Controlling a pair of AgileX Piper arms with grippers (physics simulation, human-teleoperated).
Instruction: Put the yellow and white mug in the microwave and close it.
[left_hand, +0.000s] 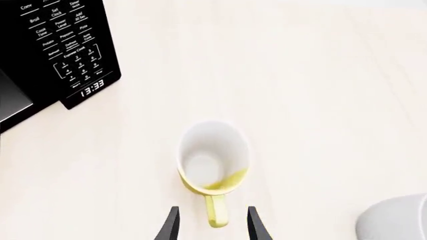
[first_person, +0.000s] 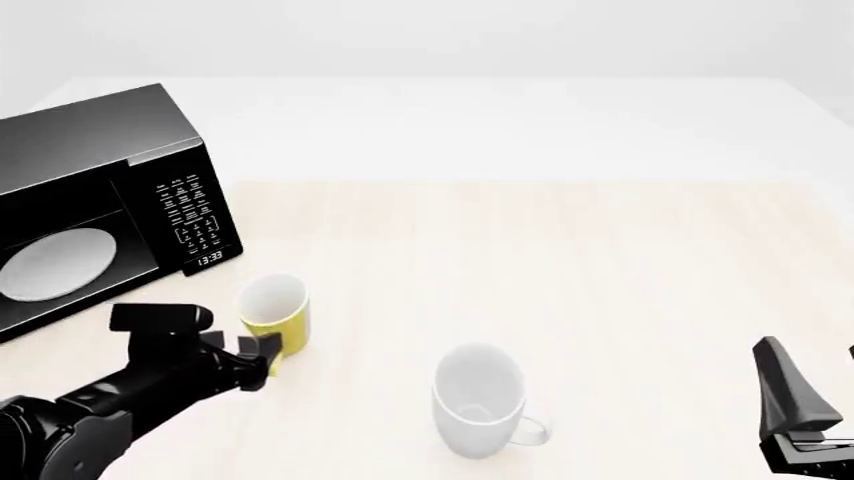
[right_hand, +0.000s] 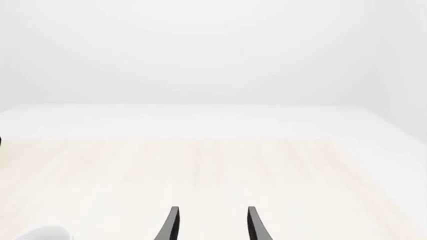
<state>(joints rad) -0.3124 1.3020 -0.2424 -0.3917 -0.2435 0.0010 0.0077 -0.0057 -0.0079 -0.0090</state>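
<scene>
The left pincer is spread around the yellow and white mug's handle, seemingly not yet pinching; the right pincer hangs spread over the worktop.

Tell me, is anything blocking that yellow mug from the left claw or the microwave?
Nothing visible does. The left gripper already straddles the handle of the yellow and white mug, and only bare table lies between it and the microwave.

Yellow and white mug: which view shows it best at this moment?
The left wrist view: the yellow and white mug is centred and unblocked, white inside visible, handle between the open left gripper's fingers. The front view shows it smaller, near the microwave, its handle side partly hidden by the arm. The right wrist view misses it.
</scene>
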